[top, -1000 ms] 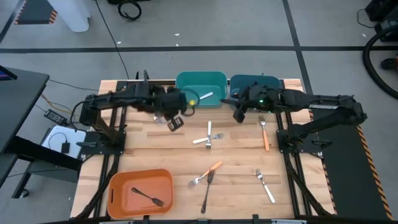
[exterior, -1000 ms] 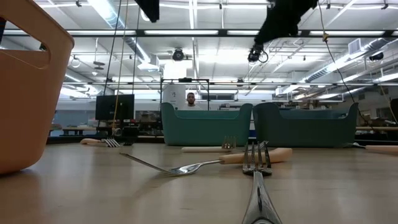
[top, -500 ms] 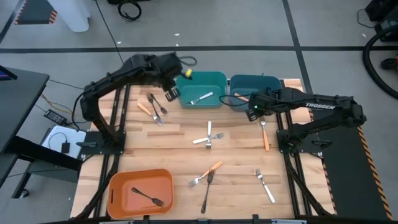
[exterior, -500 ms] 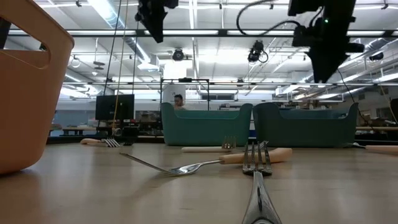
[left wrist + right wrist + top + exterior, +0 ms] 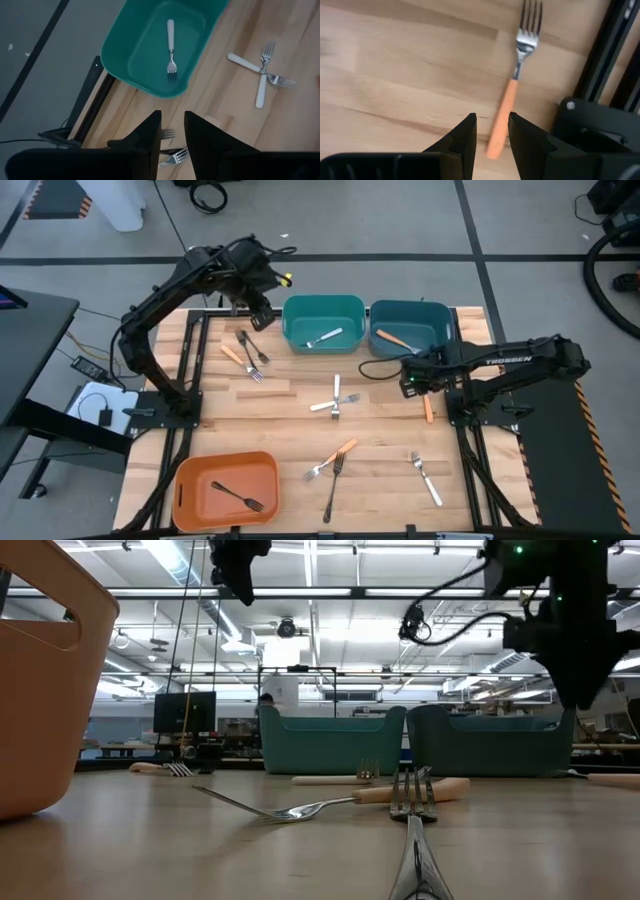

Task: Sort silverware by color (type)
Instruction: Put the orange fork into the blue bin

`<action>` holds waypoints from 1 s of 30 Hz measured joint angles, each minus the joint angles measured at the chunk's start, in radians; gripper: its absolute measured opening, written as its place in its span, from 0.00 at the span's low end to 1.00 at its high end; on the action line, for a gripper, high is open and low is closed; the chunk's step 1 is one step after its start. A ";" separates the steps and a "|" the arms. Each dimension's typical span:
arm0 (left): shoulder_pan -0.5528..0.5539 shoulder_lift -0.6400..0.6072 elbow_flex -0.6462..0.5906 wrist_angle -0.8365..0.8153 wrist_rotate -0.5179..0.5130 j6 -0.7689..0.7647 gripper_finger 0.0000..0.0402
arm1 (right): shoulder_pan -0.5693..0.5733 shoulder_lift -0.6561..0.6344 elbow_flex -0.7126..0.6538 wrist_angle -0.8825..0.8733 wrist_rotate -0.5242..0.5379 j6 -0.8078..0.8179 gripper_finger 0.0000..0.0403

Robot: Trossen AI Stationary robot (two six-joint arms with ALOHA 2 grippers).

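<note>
Two teal bins [image 5: 322, 325] hold one fork each, seen from above; more forks lie scattered on the table [image 5: 290, 415]. Right wrist view: right gripper [image 5: 492, 131], fingers spread, empty, above an orange-handled fork [image 5: 512, 97]. Left wrist view: left gripper [image 5: 172, 127], fingers parted, empty, near the white-handled fork [image 5: 171, 50] in its bin.

Bright, even light from ceiling strip lamps [image 5: 330, 592] glares overhead; the nearest fork [image 5: 418, 840] is blurred.

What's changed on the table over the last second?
The left pincer has swung from over the boards back past the light teal bin toward the table's far left edge. The right pincer has come forward off the dark teal bin and now hangs open, empty, above the orange-handled fork by its base. An orange-handled fork now lies in the dark teal bin. The forks on the table and the orange bin kept their places.
</note>
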 joint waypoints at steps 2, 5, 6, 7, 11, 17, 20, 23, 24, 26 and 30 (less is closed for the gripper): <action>0.013 -0.006 -0.018 0.010 0.028 0.006 0.23 | 0.000 0.000 -0.031 0.005 -0.001 0.036 0.29; 0.030 -0.026 -0.085 0.054 0.079 0.006 0.23 | -0.013 0.000 -0.081 0.055 0.000 0.059 0.29; 0.033 -0.034 -0.114 0.081 0.086 0.006 0.23 | -0.020 0.000 -0.097 0.076 0.002 0.059 0.29; 0.034 -0.041 -0.145 0.110 0.089 0.006 0.23 | -0.028 0.000 -0.113 0.101 0.005 0.060 0.29; 0.033 -0.078 -0.270 0.204 0.091 0.009 0.23 | -0.074 0.000 -0.165 0.158 0.009 0.060 0.29; 0.035 -0.108 -0.420 0.345 0.106 0.014 0.23 | -0.144 0.000 -0.208 0.230 0.055 0.018 0.29; 0.035 -0.108 -0.443 0.393 0.107 0.006 0.23 | -0.183 0.000 -0.222 0.233 0.058 -0.014 0.29; 0.035 -0.108 -0.445 0.443 0.108 0.005 0.23 | -0.217 0.002 -0.229 0.247 0.061 -0.038 0.29; 0.035 -0.108 -0.447 0.459 0.108 0.000 0.23 | -0.225 0.006 -0.231 0.256 0.061 -0.045 0.29; 0.035 -0.108 -0.447 0.497 0.109 -0.023 0.23 | -0.242 0.013 -0.238 0.263 0.061 -0.057 0.29; 0.042 -0.108 -0.447 0.543 0.109 -0.028 0.23 | -0.259 0.033 -0.263 0.289 0.044 -0.068 0.29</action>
